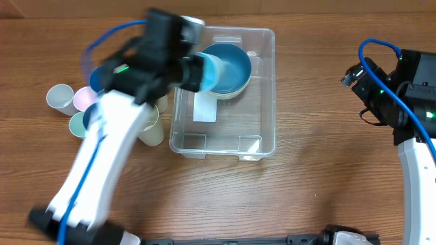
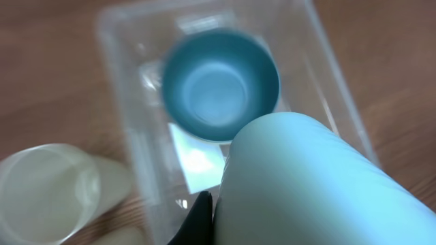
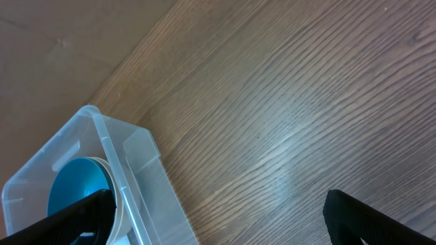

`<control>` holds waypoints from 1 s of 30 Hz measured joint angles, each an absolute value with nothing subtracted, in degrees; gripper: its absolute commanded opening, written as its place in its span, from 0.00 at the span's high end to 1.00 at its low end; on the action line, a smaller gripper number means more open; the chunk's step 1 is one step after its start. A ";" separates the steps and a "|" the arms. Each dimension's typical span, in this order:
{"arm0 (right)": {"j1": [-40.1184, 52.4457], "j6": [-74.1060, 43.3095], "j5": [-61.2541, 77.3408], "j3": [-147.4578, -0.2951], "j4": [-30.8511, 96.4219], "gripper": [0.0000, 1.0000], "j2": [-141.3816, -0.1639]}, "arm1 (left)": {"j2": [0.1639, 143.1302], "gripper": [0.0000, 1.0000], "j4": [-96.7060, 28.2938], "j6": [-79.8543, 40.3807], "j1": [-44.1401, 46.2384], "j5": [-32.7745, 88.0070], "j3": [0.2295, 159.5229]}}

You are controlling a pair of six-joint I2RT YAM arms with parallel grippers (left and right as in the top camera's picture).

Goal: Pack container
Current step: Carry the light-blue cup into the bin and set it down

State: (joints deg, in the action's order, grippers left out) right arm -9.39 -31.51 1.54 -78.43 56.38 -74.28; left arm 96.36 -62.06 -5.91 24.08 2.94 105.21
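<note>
Left hand [image 1: 192, 69]: pinching a pale blue cup [image 1: 210, 71] that sticks out sideways from it. The overhead view is blurred here. The wrist view shows only a dark sliver of one finger [image 2: 199, 212] against the cup wall, so I cannot judge how deep the grip is.
Cup position: over the far left part of the container [image 1: 255, 119], just beside the bowl [image 1: 233, 67], lying closer to level than upright.
Container: clear bin in the middle of the desk [image 1: 327, 170], with a white label [image 1: 204, 109] on its base. The near half is bare.
Bowl: blue, nested in a paler bowl [image 1: 226, 96] at the far end of the container.
Step in hand: placing the cup inside, by my reading.
Doing it well: turn the cup upright, or aim it squarely, before lowering. Pick one target, either the bowl's hollow or the bare base by the label. Go down well inside the rim and let go only once the cup is resting.
Risk: a tilted release could let the cup roll or tip against the bowl. The near wall is clear and easy to clip.
Spare cups [image 1: 85, 99]: a cluster on the desk left of the container, partly under the arm [image 1: 102, 163]. A cream one lies just beside the left wall, so keep the elbow high.
Right hand [image 3: 221, 218]: fingers spread wide and holding nothing, well off to the right over bare desk.
</note>
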 measured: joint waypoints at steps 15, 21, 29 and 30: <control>-9.39 -31.53 1.54 -78.43 56.40 0.00 -74.26 | 121.08 0.87 -55.75 -5.32 34.81 2.79 105.21; -9.39 -31.48 1.54 -78.43 56.36 0.00 -74.28 | 122.19 0.83 -55.70 -5.39 34.81 2.74 105.21; -9.39 -31.53 1.54 -78.43 56.42 0.00 -74.28 | 122.21 0.65 -61.19 -5.98 34.81 2.70 107.50; -9.39 -31.51 1.54 -78.43 56.38 0.00 -74.28 | 122.21 0.62 -62.57 -6.02 34.79 2.52 109.12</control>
